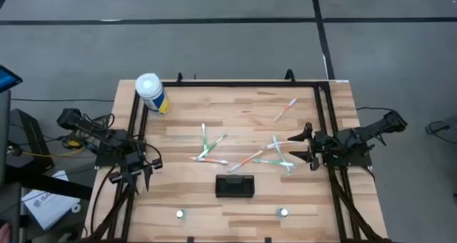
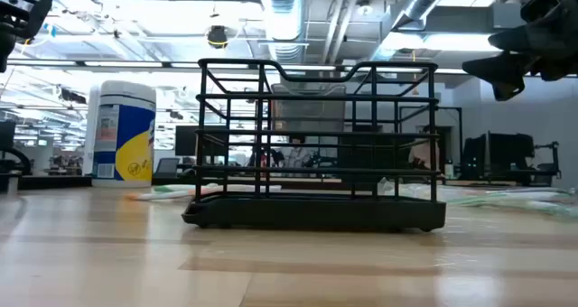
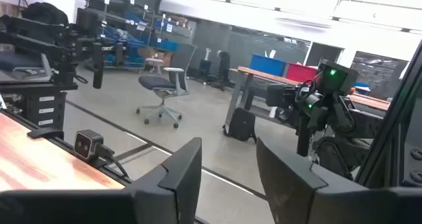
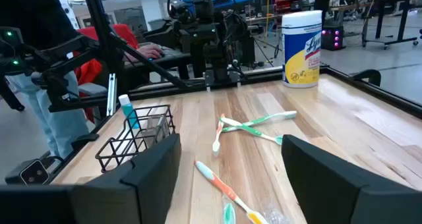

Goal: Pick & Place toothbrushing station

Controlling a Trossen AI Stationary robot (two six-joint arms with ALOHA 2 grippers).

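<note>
The toothbrushing station (image 1: 235, 186), a small black wire-frame holder of rectangular outline, stands on the pale wooden table (image 1: 235, 107) at its near-centre, long axis running across the table from arm to arm. It lies between the two grippers. The right gripper (image 1: 308, 147) hangs over the table's right side, fingers spread wide and empty, with the station inward of it and toward the near edge. The left gripper (image 1: 133, 179) waits at the left edge, fingers parted, empty. Judged nearer: the right arm, slightly. Loose toothbrushes (image 1: 210, 149) lie beyond the station.
</note>
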